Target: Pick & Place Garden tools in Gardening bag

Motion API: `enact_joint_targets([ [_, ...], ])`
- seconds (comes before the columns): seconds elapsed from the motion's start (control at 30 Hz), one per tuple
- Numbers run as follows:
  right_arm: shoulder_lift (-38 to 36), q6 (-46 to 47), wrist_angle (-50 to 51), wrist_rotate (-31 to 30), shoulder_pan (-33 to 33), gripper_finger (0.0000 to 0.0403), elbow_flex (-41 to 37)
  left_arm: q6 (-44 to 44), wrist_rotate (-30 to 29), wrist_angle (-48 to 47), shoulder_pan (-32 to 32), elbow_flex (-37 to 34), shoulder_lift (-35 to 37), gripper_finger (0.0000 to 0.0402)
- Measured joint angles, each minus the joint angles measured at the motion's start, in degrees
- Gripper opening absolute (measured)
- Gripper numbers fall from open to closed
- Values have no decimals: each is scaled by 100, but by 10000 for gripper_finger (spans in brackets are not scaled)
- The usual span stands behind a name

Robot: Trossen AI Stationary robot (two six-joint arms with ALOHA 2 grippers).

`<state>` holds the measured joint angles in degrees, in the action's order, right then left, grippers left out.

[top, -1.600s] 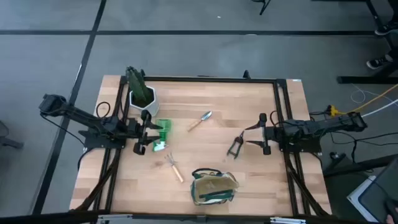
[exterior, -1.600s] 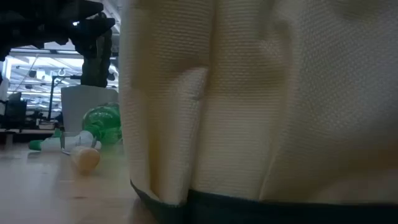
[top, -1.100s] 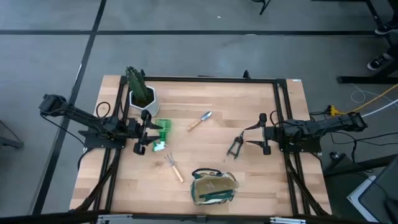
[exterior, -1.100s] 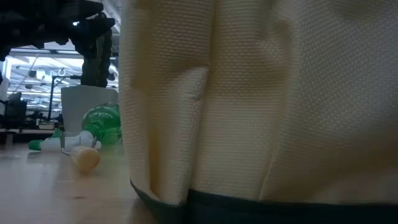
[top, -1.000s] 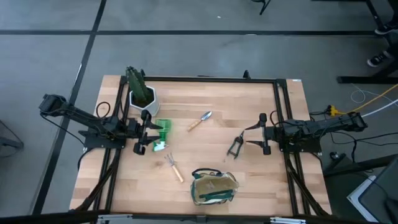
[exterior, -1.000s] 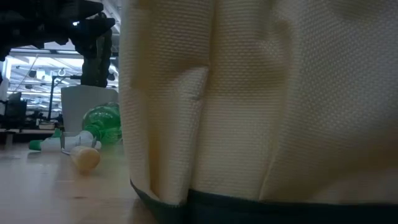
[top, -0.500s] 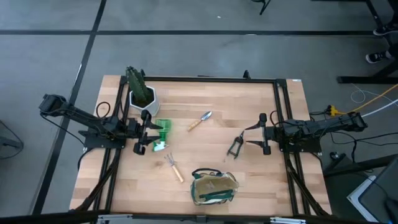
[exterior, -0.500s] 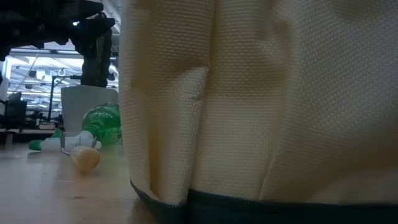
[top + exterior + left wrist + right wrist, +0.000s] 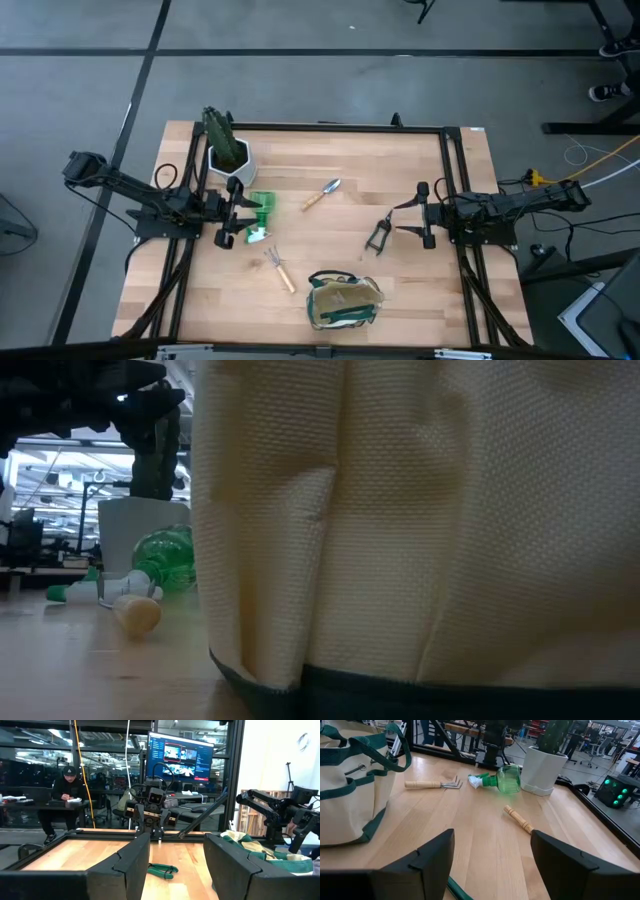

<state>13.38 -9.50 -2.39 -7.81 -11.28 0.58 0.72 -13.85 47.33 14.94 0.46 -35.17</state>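
Grey floor surrounds the wooden bench [image 9: 330, 230] in the high view; the left gripper [image 9: 234, 213] waits at the left side of the frame, fingers apart, just beside the green-and-white bottle [image 9: 258, 214] and below the white pot [image 9: 228, 158]; the right gripper [image 9: 421, 217] waits at the right, fingers apart and empty, facing the black shears [image 9: 379, 234]. The trowel [image 9: 322, 193] lies at upper centre, the rake [image 9: 277, 267] at lower centre, and the gardening bag [image 9: 343, 300] stands at the bottom edge, probably so that both arms can reach it; no tool is inside yet, I think.

Low view: the bag's canvas [image 9: 420, 530] fills most of the frame, so little else shows; the bottle [image 9: 165, 560] and a wooden handle end [image 9: 137, 613] are at the left.

Left wrist view: the shears [image 9: 162, 869] lie at lower centre, the other arm behind them.

Right wrist view: the bag [image 9: 350, 790] is at the left, the rake [image 9: 434, 783] and bottle [image 9: 497, 779] in the upper middle.
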Motion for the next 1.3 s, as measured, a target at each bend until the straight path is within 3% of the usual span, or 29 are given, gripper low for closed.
enact_joint_targets([
  [0.97,1,0,-19,5,0,265,-2,-1,0,0,0,1,0,182],
  [1.3,1,290,-477,224,1,265,0,1,0,0,0,1,-1,182],
])
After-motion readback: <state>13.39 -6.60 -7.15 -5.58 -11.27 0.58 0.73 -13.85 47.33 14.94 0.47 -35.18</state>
